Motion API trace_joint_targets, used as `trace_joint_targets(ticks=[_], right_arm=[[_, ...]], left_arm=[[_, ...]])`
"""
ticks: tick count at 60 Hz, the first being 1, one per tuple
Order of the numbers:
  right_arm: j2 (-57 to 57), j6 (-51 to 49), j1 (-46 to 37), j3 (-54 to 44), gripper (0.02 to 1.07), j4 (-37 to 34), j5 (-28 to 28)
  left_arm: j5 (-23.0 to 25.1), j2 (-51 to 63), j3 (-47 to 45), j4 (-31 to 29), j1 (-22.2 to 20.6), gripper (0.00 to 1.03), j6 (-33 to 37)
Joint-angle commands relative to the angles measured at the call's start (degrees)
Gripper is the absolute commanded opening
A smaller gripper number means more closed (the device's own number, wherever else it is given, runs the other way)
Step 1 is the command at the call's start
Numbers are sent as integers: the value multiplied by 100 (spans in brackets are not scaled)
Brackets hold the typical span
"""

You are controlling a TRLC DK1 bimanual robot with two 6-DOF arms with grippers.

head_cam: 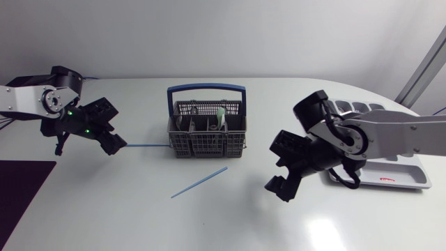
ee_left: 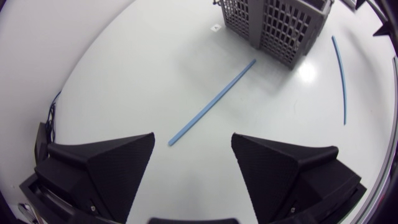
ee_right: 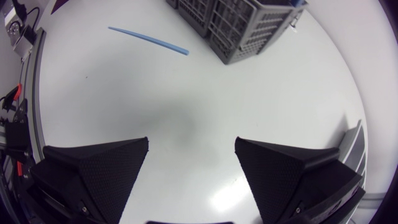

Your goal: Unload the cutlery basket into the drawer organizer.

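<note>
The cutlery basket [head_cam: 207, 131] stands mid-table towards the far edge, its blue handle upright and a pale green item [head_cam: 220, 117] in a rear compartment; only the head view looks down into it. The drawer organizer [head_cam: 390, 171] lies by the table's right edge, partly under the right arm. The right wrist view catches just a sliver of the organizer [ee_right: 354, 134] beside its own finger.

The left gripper [head_cam: 113, 143] hangs over the left part of the table [head_cam: 209, 223]. Its wrist view shows the left gripper [ee_left: 193, 140] with its fingers spread wide and nothing between them. The left blue stick [ee_left: 211, 102] lies flat ahead of it, running to the basket [ee_left: 277, 25]. The front blue stick [ee_left: 340, 78] lies in front of the basket.

The right gripper [head_cam: 279, 188] sits between the basket and the organizer, nearer the front edge. Seen from its wrist, the right gripper [ee_right: 191, 142] is equally wide open and empty over bare table, with the basket [ee_right: 236, 25] and the front blue stick [ee_right: 149, 40] well ahead.

From above, the left blue stick [head_cam: 146, 146] touches the basket's left side and the front blue stick [head_cam: 200, 182] lies slanted before it. A dark mat [head_cam: 21, 192] covers the front left corner.
</note>
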Motion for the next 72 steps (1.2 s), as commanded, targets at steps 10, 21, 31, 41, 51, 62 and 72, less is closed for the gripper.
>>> trace_joint_targets(ticks=[10,21,31,41,51,62,72], right_arm=[[576,-458,640,550,102,-214,-36],[980,-598,1141,779,102,-240,69],[1402,-695,1264,1095,102,-240,78],[1762,-801,1325,1385,102,-258,87],[1885,-950,1396,1491,102,-258,131],[2017,-1003,1396,1658,102,-275,184],[2079,-1055,1378,1711,102,-302,219]], left_arm=[[72,1101,1262,-752,169,81,1656],[72,1777,2194,-1868,266,68,2658],[72,2111,2545,-2396,231,56,3212],[72,2445,2818,-2589,178,42,3616],[10,2762,3055,-2765,134,25,3906],[-78,2964,3319,-2949,55,12,4082],[-201,3069,3363,-3248,28,3,4223]])
